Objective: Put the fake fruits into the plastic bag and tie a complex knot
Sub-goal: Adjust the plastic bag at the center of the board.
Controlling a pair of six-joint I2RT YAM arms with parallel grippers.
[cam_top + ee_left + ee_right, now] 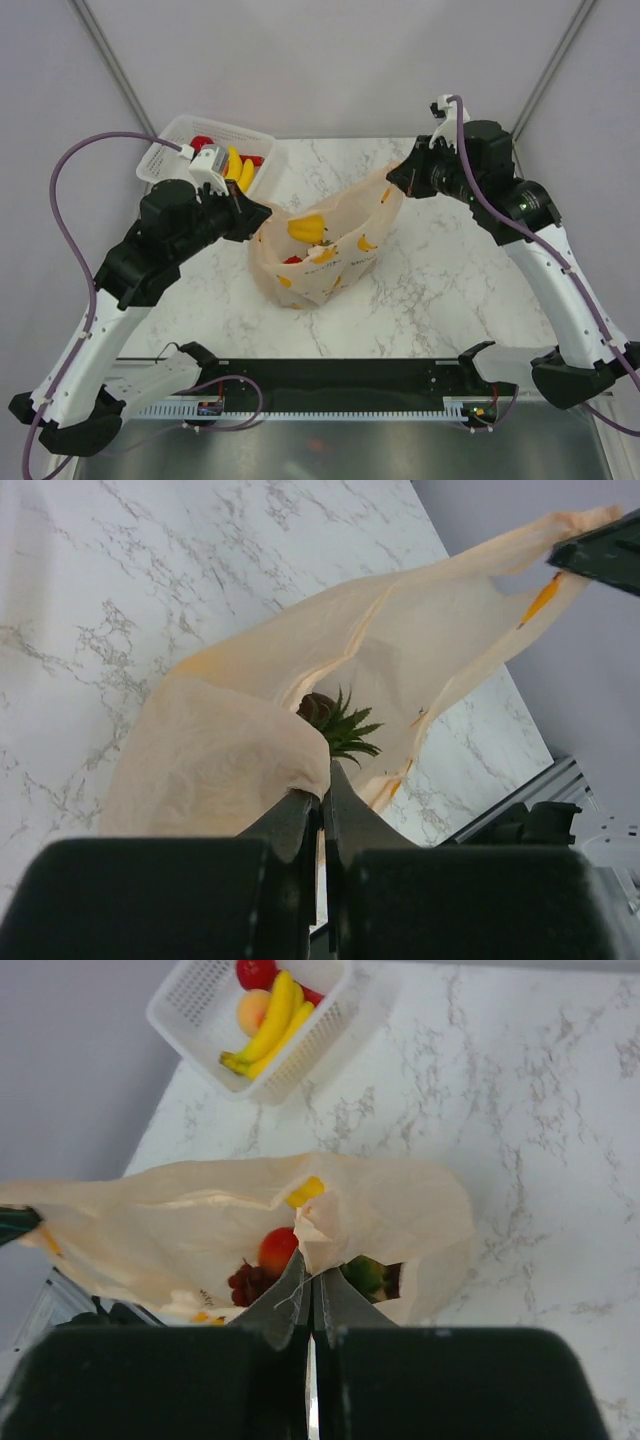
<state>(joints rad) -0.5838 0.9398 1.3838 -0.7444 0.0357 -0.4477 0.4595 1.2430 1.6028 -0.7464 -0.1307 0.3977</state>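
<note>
Light: bright, even, white | Shadows: soft and grey beside the plastic bag (325, 250), middle of the top view | Blur: left gripper (322, 798) and right gripper (310, 1285) look fuzzy at the bottom of the wrist views | Sharp: marble table (430, 270)

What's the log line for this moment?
left jaws: shut on plastic bag rim | right jaws: shut on opposite rim | bag stretched open, fruits inside | bananas in basket

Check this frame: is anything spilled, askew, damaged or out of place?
Nothing spilled or torn. One oddity: bananas, a peach and a red fruit lie in the white basket, while the left gripper and right gripper are shut on the rim of the plastic bag.
</note>
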